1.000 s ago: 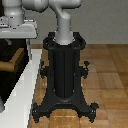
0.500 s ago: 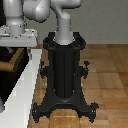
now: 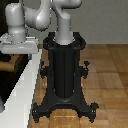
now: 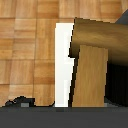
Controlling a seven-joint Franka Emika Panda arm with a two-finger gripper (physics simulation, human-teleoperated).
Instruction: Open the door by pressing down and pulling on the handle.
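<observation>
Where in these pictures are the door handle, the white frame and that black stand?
handle [image 4: 92,75]: wrist view, middle of the lever bar.
white frame [image 4: 62,65]: wrist view, its upright strip.
black stand [image 3: 64,70]: exterior view, its ribbed column.

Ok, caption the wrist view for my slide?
Wrist camera close over the tan handle, white frame beside it, wood floor beyond.

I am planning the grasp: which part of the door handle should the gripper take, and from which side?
Probably the handle's long straight bar, near its free end, approached from above. In the wrist view it juts clear of the dark door, so pressing down there gives leverage. The gripper is visible along the bottom edge.
</observation>
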